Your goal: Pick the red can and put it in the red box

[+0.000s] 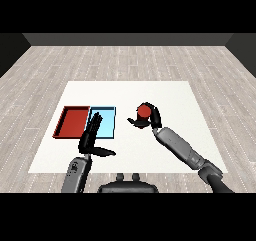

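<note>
I see the right hand (150, 119) curled round the red can (144, 110), right of the light blue tray (111, 130); red tray (73, 122) holds nothing; left hand (91, 135) fingers straight.

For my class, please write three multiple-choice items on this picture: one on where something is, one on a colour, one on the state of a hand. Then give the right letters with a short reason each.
1. Where is the red can?
A. In the red tray
B. In the right hand, above the table
C. In the light blue tray

2. What colour is the tray farthest to the view's left?
A. Red
B. Green
C. Yellow

3. How is the left hand?
A. Curled round the can
B. Open, fingers straight
C. Out of view

Answers: 1 B, the right hand curls round the can, right of both trays. 2 A, the red tray lies left of the light blue tray. 3 B, its fingers stretch straight over the blue tray's near edge and hold nothing.
</note>
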Robot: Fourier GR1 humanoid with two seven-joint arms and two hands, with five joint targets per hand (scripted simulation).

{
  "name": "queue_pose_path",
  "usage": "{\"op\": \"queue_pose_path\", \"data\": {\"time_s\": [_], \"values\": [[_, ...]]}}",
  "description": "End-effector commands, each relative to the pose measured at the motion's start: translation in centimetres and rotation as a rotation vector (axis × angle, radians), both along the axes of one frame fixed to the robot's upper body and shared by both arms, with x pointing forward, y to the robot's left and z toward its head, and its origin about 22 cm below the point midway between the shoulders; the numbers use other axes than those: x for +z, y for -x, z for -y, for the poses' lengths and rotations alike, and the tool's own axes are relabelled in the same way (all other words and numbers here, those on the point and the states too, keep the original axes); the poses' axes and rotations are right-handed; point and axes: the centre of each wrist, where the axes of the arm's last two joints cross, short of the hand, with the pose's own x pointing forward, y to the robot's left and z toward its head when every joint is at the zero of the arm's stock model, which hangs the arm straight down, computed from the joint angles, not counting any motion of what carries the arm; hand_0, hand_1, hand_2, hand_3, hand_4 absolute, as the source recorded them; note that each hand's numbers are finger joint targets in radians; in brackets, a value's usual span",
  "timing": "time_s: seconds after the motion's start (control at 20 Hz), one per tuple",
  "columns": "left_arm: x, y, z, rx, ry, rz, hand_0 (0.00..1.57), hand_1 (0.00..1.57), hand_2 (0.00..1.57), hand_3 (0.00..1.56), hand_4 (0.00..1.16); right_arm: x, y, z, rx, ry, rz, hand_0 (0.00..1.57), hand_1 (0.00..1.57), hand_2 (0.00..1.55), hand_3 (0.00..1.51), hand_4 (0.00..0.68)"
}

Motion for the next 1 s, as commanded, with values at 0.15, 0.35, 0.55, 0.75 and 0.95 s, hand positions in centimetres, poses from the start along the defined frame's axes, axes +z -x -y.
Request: {"op": "queue_pose_path", "data": {"time_s": [0.15,0.35,0.55,0.75,0.95], "values": [[1.4,-1.4,2.7,-0.020,-0.055,-0.048,0.00,0.00,0.00,0.00,0.00,2.2,3.9,3.8,-0.023,0.003,0.083,1.50,1.50,1.45,1.40,0.589],[0.7,-2.8,5.9,-0.042,-0.083,-0.055,0.00,0.00,0.00,0.00,0.00,3.8,2.8,1.1,0.004,-0.029,0.103,1.50,1.50,1.46,1.39,0.584],[1.4,-3.1,7.3,-0.074,-0.092,-0.079,0.00,0.00,0.00,0.00,0.00,5.5,3.1,2.1,0.016,0.007,0.131,1.51,1.51,1.47,1.40,0.576],[1.4,-5.2,8.8,-0.115,-0.064,-0.133,0.00,0.00,0.00,0.00,0.00,4.2,4.6,0.4,0.021,0.009,0.150,1.49,1.49,1.45,1.38,0.562],[-0.4,-5.7,8.6,-0.100,-0.077,-0.157,0.00,0.00,0.00,0.00,0.00,5.2,3.3,-0.3,0.049,-0.013,0.121,1.49,1.49,1.45,1.38,0.537]]}}
